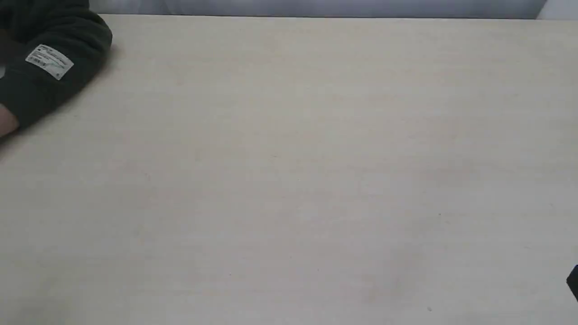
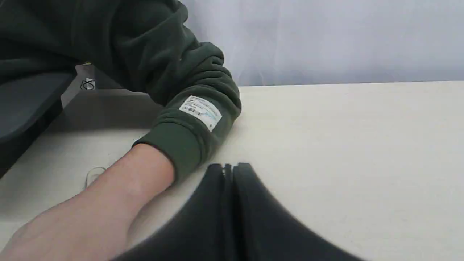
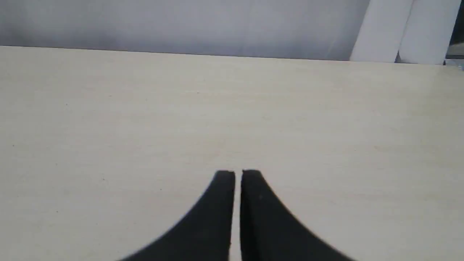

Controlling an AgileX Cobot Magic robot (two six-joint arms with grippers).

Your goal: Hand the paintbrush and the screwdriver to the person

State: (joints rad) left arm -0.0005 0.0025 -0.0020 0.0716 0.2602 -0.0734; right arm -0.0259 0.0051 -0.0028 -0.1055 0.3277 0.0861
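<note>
The person's arm in a dark green sleeve (image 1: 49, 67) with a small white label (image 1: 49, 62) lies on the table at the far left of the exterior view. In the left wrist view the sleeve (image 2: 188, 119) and bare forearm (image 2: 119, 192) rest just beside my left gripper (image 2: 229, 166), which is shut with nothing in it. My right gripper (image 3: 237, 173) is shut and empty over bare tabletop; only a dark sliver (image 1: 573, 280) of that arm shows at the exterior view's right edge. The paintbrush and the screwdriver are out of view.
The pale wooden table (image 1: 289, 180) ends at a far edge against a grey-white backdrop (image 1: 316, 6). White upright posts (image 3: 398, 30) stand past the table's far corner in the right wrist view. A dark grey chair or panel (image 2: 25, 101) sits behind the person's arm.
</note>
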